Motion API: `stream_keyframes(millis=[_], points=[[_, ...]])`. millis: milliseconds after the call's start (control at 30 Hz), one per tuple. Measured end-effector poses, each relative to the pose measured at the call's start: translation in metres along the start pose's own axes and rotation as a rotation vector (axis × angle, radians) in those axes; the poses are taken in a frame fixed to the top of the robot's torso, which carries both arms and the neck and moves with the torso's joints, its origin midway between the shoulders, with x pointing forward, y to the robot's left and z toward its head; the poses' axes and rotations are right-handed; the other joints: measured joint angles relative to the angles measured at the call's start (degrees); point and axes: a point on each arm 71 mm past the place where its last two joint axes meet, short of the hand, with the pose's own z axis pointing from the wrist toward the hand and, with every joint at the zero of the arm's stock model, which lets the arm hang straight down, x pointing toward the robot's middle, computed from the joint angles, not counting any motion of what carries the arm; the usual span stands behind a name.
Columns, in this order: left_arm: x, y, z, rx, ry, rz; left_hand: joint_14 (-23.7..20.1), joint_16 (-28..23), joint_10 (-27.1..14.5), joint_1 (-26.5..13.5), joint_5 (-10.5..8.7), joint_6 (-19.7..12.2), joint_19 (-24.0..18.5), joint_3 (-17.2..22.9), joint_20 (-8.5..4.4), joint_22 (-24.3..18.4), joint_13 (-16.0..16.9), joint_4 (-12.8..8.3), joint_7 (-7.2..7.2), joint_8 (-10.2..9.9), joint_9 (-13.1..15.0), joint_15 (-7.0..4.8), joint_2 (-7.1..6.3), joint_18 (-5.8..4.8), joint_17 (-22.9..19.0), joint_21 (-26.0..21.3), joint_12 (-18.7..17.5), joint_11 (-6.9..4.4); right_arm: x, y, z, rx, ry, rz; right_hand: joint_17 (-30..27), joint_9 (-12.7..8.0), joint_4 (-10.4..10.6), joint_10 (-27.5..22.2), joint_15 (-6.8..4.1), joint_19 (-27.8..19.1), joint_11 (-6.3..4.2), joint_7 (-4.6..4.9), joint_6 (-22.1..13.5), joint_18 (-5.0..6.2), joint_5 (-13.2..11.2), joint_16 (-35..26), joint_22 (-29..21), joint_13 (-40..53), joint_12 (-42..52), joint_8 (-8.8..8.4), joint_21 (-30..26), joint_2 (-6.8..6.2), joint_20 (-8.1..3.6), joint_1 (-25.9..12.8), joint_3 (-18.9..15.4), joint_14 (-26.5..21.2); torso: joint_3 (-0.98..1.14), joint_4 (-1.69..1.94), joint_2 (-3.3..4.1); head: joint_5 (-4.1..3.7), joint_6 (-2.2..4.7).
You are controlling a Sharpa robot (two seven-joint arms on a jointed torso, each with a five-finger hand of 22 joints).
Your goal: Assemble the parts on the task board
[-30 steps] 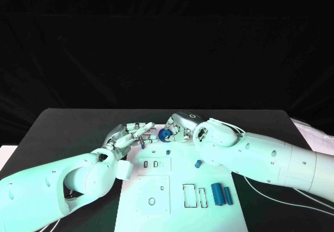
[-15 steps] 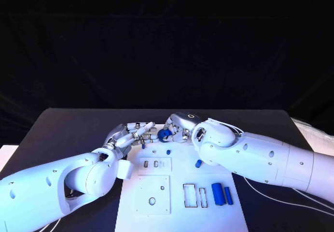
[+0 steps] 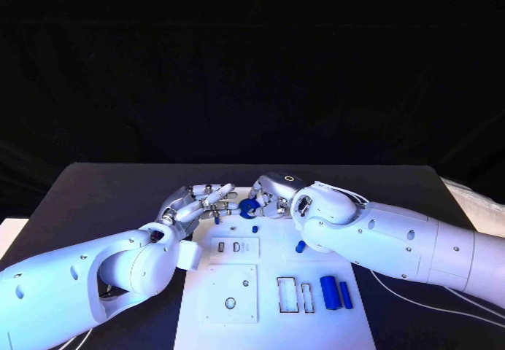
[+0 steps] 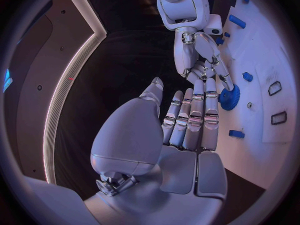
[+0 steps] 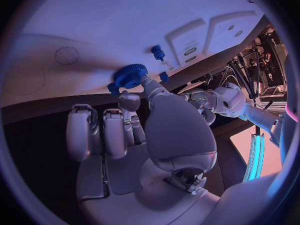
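A blue toothed gear (image 3: 248,208) hangs just over the far end of the white task board (image 3: 268,321). My right hand (image 3: 271,193) pinches it between thumb and a finger, as the right wrist view shows at the gear (image 5: 130,76). My left hand (image 3: 200,205) lies close on the gear's other side, fingers stretched out straight and holding nothing. In the left wrist view its fingertips (image 4: 211,87) reach almost to the gear (image 4: 229,97), beside the right hand (image 4: 201,65). A small blue peg (image 3: 254,229) stands in the board near the gear.
Two blue cylinders (image 3: 336,292) lie on the board's right side next to two rectangular slots (image 3: 293,295). A short blue piece (image 3: 300,246) sits under my right forearm. A square raised plate with holes (image 3: 230,293) takes up the board's left part.
My right hand has brought the gear slightly down and nearer to the board. The left hand has barely moved.
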Motion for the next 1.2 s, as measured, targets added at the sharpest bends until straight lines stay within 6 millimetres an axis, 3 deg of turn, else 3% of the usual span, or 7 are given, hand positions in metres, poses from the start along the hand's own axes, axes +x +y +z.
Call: stream_keyframes(millis=[500,600,700,967,1200], points=[[0.0,0.0,0.0,0.0,-0.001,0.0,0.0,0.0,0.0,0.0,0.0,0.0,0.0,0.0,0.0,0.0,0.0,0.0,0.0,0.0,0.0,0.0,0.0,0.0,-0.01,0.0,0.0,0.0,-0.002,-0.006,-0.004,0.011,-0.004,0.003,-0.01,0.0,1.27,-0.78,0.1,0.0,0.2,0.15,-0.7,0.0,0.9,0.0,-0.14,-0.72,-0.72,0.0,0.0,0.0,0.41,0.0,-1.57,-0.1,0.03,-0.01,0.01,-0.03,0.16],[0.0,0.0,0.0,0.0,-0.001,0.001,0.0,0.0,0.0,0.0,0.0,0.0,0.0,0.0,0.0,0.01,0.0,0.0,0.0,0.0,0.0,0.0,0.0,0.0,-0.01,0.0,0.0,0.0,-0.005,-0.015,-0.013,0.021,-0.017,0.018,-0.01,0.06,1.5,-0.76,0.1,0.0,0.18,0.15,-0.7,0.0,2.28,0.0,0.05,0.27,0.0,-0.01,0.0,0.18,0.41,0.18,-1.81,-0.1,0.04,-0.01,0.0,-0.14,0.27],[-0.002,0.0,0.0,-0.001,-0.004,0.002,0.0,0.0,0.0,0.0,0.0,0.0,0.0,-0.02,0.0,0.01,0.0,-0.02,0.0,0.0,0.0,0.0,0.0,0.0,-0.01,0.0,0.0,0.0,-0.013,-0.033,-0.028,0.039,-0.042,0.058,-0.01,0.07,0.99,-0.05,0.1,0.0,0.09,0.15,-0.7,0.0,2.87,0.0,0.26,1.34,1.19,-0.01,0.0,1.31,0.41,1.83,-1.3,-0.1,0.09,-0.08,-0.07,-0.12,0.4],[-0.005,0.001,0.001,0.0,-0.012,0.005,0.0,0.0,0.0,0.0,0.0,0.0,0.0,-0.16,0.0,-0.05,0.0,-0.16,0.0,0.0,0.0,0.0,0.0,0.0,-0.02,0.01,0.0,0.0,-0.04,-0.087,-0.071,0.066,-0.098,0.194,-0.02,0.07,-0.78,-0.05,0.1,0.21,0.09,0.15,-0.7,0.0,2.87,0.0,0.54,2.22,1.68,-0.01,0.0,0.93,0.61,4.81,-0.51,-0.1,0.22,-0.86,-0.63,-0.07,0.37],[-0.004,0.002,0.004,0.0,-0.012,0.005,0.0,0.0,0.0,0.0,0.0,0.0,0.0,-0.16,0.0,-0.04,0.0,-0.16,0.0,0.0,0.0,0.0,0.0,0.0,0.03,0.01,0.0,0.0,-0.049,-0.125,-0.096,0.079,-0.106,0.249,-0.02,0.06,-1.45,-0.05,0.1,0.21,0.09,0.15,-0.7,0.0,2.87,0.0,0.43,1.58,1.21,-0.01,0.0,0.43,0.61,5.92,-0.76,-0.1,0.55,-1.67,-1.3,-0.34,0.18]])
